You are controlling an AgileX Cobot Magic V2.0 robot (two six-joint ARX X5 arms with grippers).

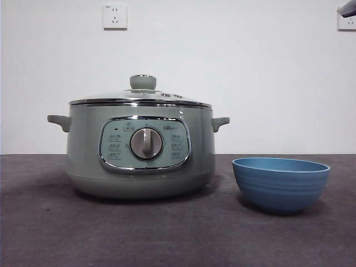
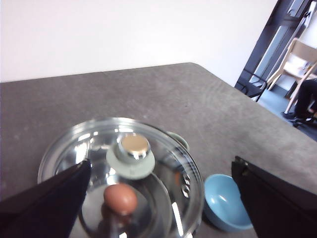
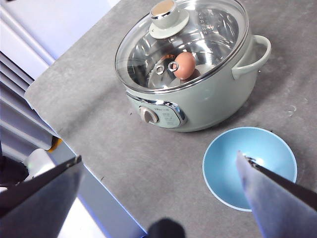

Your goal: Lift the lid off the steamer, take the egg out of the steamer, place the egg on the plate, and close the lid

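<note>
**Start state: lid on, egg inside, nothing moved yet**

Steamer (image 1: 140, 150) stands left of centre on the table (image 1: 50, 233). The lid (image 1: 140, 98) sits seated on its rim, knob up. Through the glass, both wrist views show the egg (image 3: 184, 65) resting on the steel rack inside. The plate (image 1: 281, 183), a blue ribbed bowl, stands just right of the steamer, apart from it and holding nothing.

My left gripper (image 2: 158, 198) hangs above the lid, fingers spread wide, holding nothing. My right gripper (image 3: 158, 198) hovers high over the plate side, fingers likewise spread and unloaded.

Judgement: no step is complete. All four remain: lift lid, take egg, set egg on plate, reseat lid.

Table: dark grey, matte, lightly textured. Behind: plain white wall with a socket (image 1: 114, 16). The left wrist view shows a doorway and a wooden chair (image 2: 297, 62) beyond the table's far corner.
</note>
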